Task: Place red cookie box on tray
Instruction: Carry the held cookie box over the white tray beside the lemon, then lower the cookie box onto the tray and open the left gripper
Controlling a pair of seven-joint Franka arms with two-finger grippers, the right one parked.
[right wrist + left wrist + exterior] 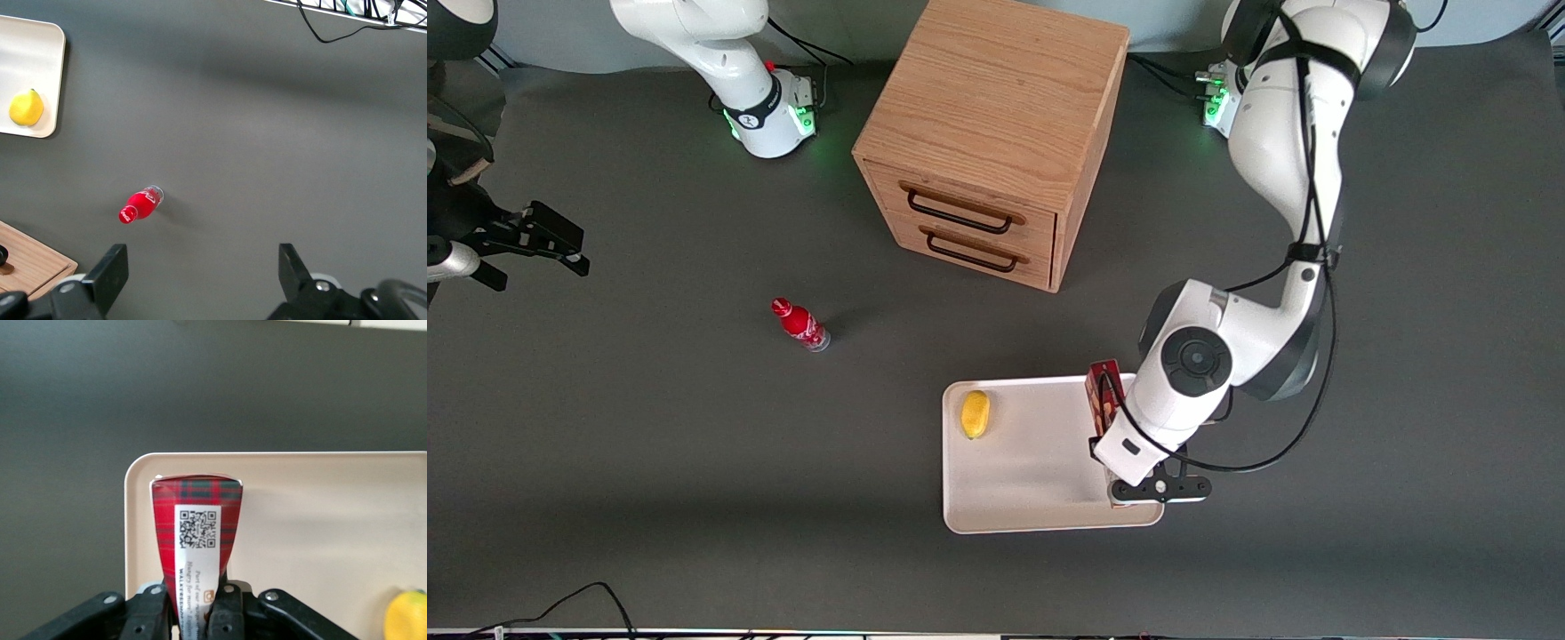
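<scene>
Over the tray [1005,480] we see the gripper [193,603] clamped on the box [195,533].
We see a lemon [975,414] on the tray, apart from the box.

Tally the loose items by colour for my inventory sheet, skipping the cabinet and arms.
Red: 2, box in the gripper over the tray, bottle
Yellow: 1, lemon
Cream: 1, tray
Total: 4
</scene>
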